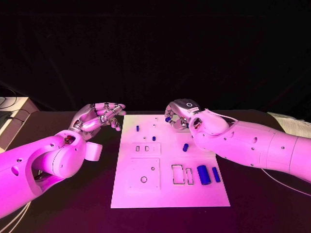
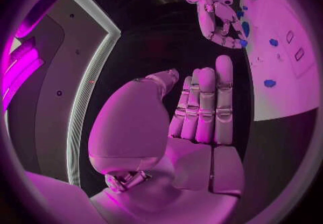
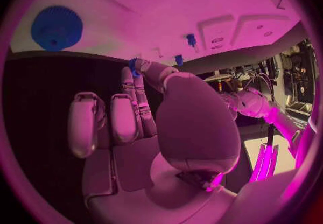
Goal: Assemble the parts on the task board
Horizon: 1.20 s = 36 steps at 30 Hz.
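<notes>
Black tabletop (image 1: 71, 204) is stretching out under us, and the white task board (image 1: 166, 194) is lying in its middle, between our two arms. We are holding our left hand (image 1: 98, 116) just beside the board's far left corner, above the dark table; in the left wrist view its fingers (image 2: 205, 108) are lying straight and side by side, not curled, and we are seeing nothing in that hand, so it is released and touching no part. Our right hand (image 1: 181, 113) is hovering over the far edge of the board, and there we are pinching a small blue part (image 1: 168, 119) between the thumb and a fingertip; the right wrist view shows that blue piece (image 3: 134, 65) sitting at the fingertips while the other fingers (image 3: 84, 121) are curling loosely beside it. We cannot tell whether the pinched part is touching the board. Other parts are lying on the board: a small blue peg (image 1: 137, 128) near the left edge, another blue piece (image 1: 185, 147) near the middle, and two larger blue cylinders (image 1: 204, 174) lying side by side towards the near right, just beside a pair of outlined rectangular slots (image 1: 177, 174). In the right wrist view a round blue gear (image 3: 56, 27) is lying on the board, well apart from the hand.
</notes>
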Each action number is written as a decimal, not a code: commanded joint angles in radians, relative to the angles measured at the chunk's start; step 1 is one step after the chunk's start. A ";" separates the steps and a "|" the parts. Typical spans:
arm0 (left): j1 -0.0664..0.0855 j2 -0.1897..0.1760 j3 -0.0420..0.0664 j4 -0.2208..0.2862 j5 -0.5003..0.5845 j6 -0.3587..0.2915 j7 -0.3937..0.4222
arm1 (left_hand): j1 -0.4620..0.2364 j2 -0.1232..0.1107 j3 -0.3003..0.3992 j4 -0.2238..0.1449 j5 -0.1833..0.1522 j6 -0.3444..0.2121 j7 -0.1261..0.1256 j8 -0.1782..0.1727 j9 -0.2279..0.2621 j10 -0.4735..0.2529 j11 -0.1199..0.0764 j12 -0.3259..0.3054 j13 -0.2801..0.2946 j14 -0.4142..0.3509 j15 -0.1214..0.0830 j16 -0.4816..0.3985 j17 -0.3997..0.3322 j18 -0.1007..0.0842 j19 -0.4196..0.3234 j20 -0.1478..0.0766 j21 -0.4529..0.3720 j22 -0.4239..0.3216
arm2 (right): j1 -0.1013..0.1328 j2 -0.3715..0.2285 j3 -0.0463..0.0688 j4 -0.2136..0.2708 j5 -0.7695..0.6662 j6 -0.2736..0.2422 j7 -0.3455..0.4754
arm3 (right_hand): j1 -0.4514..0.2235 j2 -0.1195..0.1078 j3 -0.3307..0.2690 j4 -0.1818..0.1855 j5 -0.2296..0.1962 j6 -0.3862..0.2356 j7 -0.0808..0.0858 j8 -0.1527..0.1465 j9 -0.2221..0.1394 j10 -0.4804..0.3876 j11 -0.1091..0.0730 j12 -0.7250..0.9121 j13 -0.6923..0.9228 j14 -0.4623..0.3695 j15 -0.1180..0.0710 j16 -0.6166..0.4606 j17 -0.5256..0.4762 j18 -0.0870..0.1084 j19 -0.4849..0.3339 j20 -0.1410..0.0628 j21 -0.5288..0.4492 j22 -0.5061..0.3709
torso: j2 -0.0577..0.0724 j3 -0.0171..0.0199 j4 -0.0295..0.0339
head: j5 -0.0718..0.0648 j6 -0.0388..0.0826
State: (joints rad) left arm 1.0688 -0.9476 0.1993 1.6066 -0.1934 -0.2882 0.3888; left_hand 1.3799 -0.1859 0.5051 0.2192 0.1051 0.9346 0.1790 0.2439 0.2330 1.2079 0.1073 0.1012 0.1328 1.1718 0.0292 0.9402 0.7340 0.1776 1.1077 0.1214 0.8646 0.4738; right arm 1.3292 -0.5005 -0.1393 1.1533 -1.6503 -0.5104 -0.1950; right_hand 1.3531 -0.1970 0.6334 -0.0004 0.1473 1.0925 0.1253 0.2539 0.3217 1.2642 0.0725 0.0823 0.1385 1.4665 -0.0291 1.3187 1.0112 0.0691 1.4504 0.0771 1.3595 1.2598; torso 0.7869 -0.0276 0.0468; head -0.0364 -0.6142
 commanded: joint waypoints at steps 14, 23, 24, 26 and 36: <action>0.001 0.005 0.002 0.003 -0.006 0.020 0.003 | -0.006 -0.001 0.006 0.000 -0.005 -0.008 0.001 0.003 0.001 -0.007 -0.001 0.003 0.001 -0.008 0.002 0.004 0.001 0.004 -0.006 0.000 0.002 0.001 | 0.000 0.097 0.004 -0.109 0.003 -0.034 -0.008 | 0.011 0.015 0.004 -0.003 0.000 -0.012 0.001 0.002 0.034 0.016 -0.017 -0.007 0.017 0.012 0.003 0.007 0.002 -0.007 -0.001 -0.002 0.007 0.005 | 0.007 -0.0051 0.0066 | 0.000 0.001; 0.001 0.002 0.005 0.008 -0.009 0.019 0.003 | -0.006 -0.001 0.006 -0.001 -0.005 -0.008 0.002 0.003 0.001 -0.008 0.000 0.003 0.002 -0.008 0.002 0.005 0.001 0.004 -0.008 0.000 0.005 0.003 | -0.001 0.118 0.004 -0.141 0.009 -0.023 0.001 | 0.008 0.012 0.004 -0.004 0.000 -0.016 0.002 0.001 0.036 0.013 -0.015 -0.010 0.018 0.012 0.004 0.007 0.002 -0.007 -0.002 -0.001 0.006 0.005 | 0.013 -0.0105 0.0123 | 0.000 -0.001; 0.001 0.002 0.005 0.008 -0.009 0.019 0.003 | -0.006 -0.001 0.006 -0.001 -0.005 -0.008 0.002 0.003 0.001 -0.008 0.000 0.003 0.002 -0.008 0.002 0.005 0.001 0.004 -0.008 0.000 0.005 0.003 | -0.001 0.120 0.004 -0.142 0.009 -0.022 0.001 | 0.008 0.012 0.004 -0.004 0.000 -0.016 0.002 0.001 0.036 0.013 -0.015 -0.010 0.018 0.012 0.004 0.007 0.002 -0.007 -0.002 -0.001 0.006 0.005 | 0.014 -0.0110 0.0128 | 0.000 -0.001; 0.001 0.002 0.007 0.009 -0.010 0.019 0.003 | -0.006 -0.001 0.006 -0.001 -0.005 -0.008 0.002 0.003 0.001 -0.008 0.000 0.003 0.002 -0.008 0.002 0.005 0.001 0.004 -0.008 0.000 0.005 0.003 | -0.001 0.123 0.004 -0.145 0.009 -0.019 0.001 | 0.008 0.012 0.004 -0.004 0.000 -0.016 0.002 0.001 0.036 0.013 -0.015 -0.010 0.018 0.012 0.004 0.007 0.002 -0.007 -0.002 -0.001 0.006 0.005 | 0.014 -0.0121 0.0137 | -0.001 0.000; 0.001 0.003 0.015 0.010 -0.013 0.017 0.003 | -0.006 -0.001 0.006 -0.001 -0.005 -0.008 0.002 0.003 0.001 -0.008 0.000 0.003 0.002 -0.008 0.002 0.005 0.001 0.004 -0.008 0.000 0.005 0.003 | -0.001 0.130 0.004 -0.150 0.010 0.006 0.006 | 0.006 0.009 0.004 -0.004 -0.002 -0.018 0.002 0.000 0.037 0.011 -0.015 -0.011 0.018 0.012 0.005 0.008 0.002 -0.007 -0.002 -0.001 0.006 0.005 | 0.017 -0.0149 0.0140 | 0.002 -0.005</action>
State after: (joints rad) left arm 1.0690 -0.9464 0.2129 1.6141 -0.2001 -0.2860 0.3862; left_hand 1.3799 -0.1859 0.5051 0.2192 0.1050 0.9346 0.1790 0.2439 0.2334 1.2079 0.1073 0.1012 0.1334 1.1684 0.0326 0.9401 0.7345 0.1776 1.1078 0.1215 0.8646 0.4760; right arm 1.3283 -0.3724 -0.1354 1.0031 -1.6375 -0.5294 -0.2001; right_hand 1.3533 -0.1972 0.6331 -0.0059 0.1424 1.0807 0.1292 0.2513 0.3574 1.2642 0.0725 0.0693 0.1397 1.4664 -0.0290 1.3226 1.0135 0.0691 1.4502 0.0771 1.3595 1.2637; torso 0.8031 -0.0415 0.0609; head -0.0368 -0.6179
